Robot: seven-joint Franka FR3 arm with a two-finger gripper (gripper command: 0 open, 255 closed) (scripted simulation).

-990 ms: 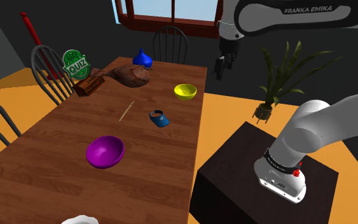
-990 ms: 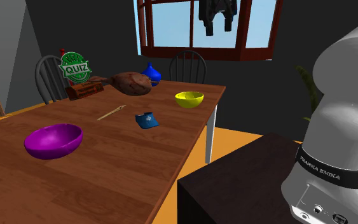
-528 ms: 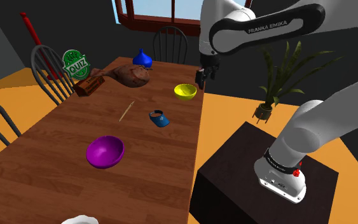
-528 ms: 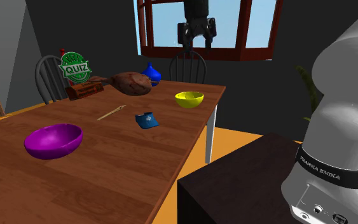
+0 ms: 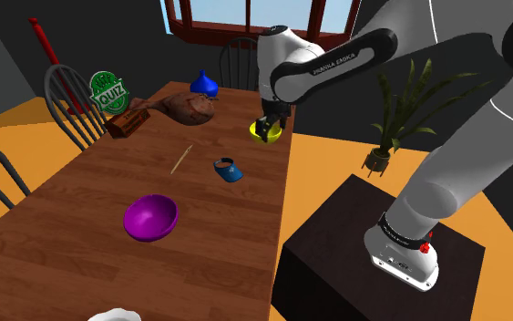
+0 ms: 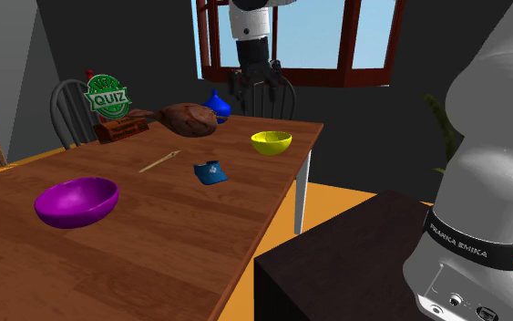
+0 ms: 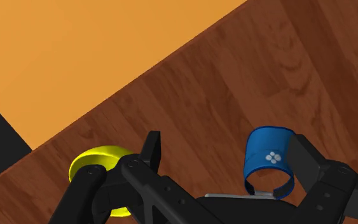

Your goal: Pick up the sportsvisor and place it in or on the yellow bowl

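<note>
Gripper: the arm's all-black two-finger gripper (image 5: pixel 265 128) hangs in the air over the far end of the table, its fingers (image 7: pixel 151 147) spread wide and clasping nothing.
Sports visor: the small blue sports visor (image 5: pixel 229 169) with a white mark lies on the long brown wooden table (image 5: pixel 81 228), well apart from the gripper. In the wrist view it sits below the spread fingers, close by one of them, unheld.
Yellow bowl: the shallow yellow bowl (image 5: pixel 277 135) stands near the table's edge, beyond the sports visor in the shoulder view and partly covered there by the gripper.
Purple bowl: the glossy purple bowl (image 5: pixel 150 217) rests nearer the camera, apart from the sports visor.
Stick: a thin pale stick (image 5: pixel 181 158) lies to the shoulder view's left of the sports visor.
</note>
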